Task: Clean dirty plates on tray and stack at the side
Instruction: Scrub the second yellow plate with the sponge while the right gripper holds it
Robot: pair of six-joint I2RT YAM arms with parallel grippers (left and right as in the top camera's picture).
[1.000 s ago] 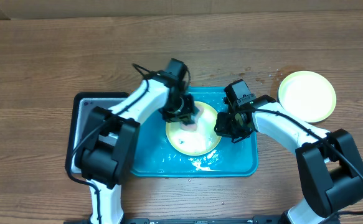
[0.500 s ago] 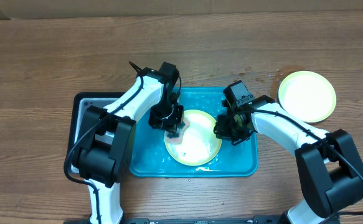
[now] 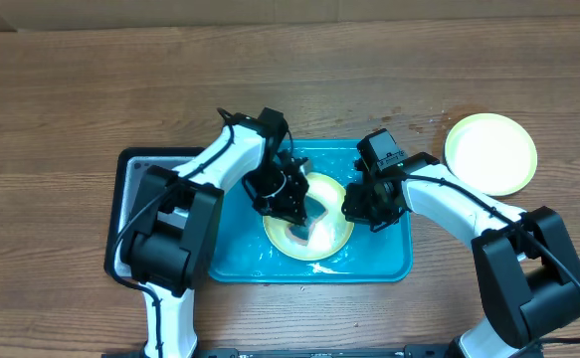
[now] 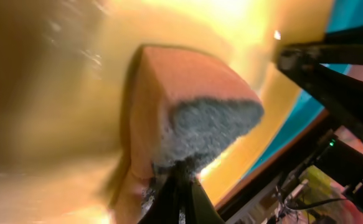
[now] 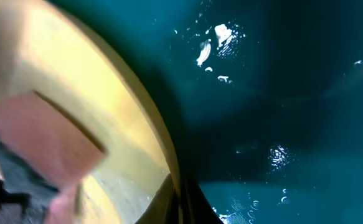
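Note:
A pale yellow-green plate [image 3: 319, 234] lies in the turquoise tray [image 3: 379, 261]. My left gripper [image 3: 294, 206] is shut on a pink sponge with a grey scrub side [image 4: 187, 118] and presses it on the plate [image 4: 56, 93]. Its fingers show at the bottom of the left wrist view [image 4: 180, 199]. My right gripper [image 3: 354, 206] is shut on the plate's right rim [image 5: 162, 143], with its fingertips [image 5: 181, 202] over the wet tray [image 5: 281, 93]. A second pale yellow-green plate [image 3: 490, 152] sits on the table at the back right. The light blue plate is out of view.
A smaller black tray [image 3: 128, 214] lies against the turquoise tray's left side, partly under my left arm. Water drops and foam lie on the tray floor [image 5: 215, 37]. Bare wooden table [image 3: 71, 89] surrounds the trays.
My left gripper moved the sponge from the plate's left rim rightward onto its middle. The right gripper stayed on the rim. The plate shifted slightly.

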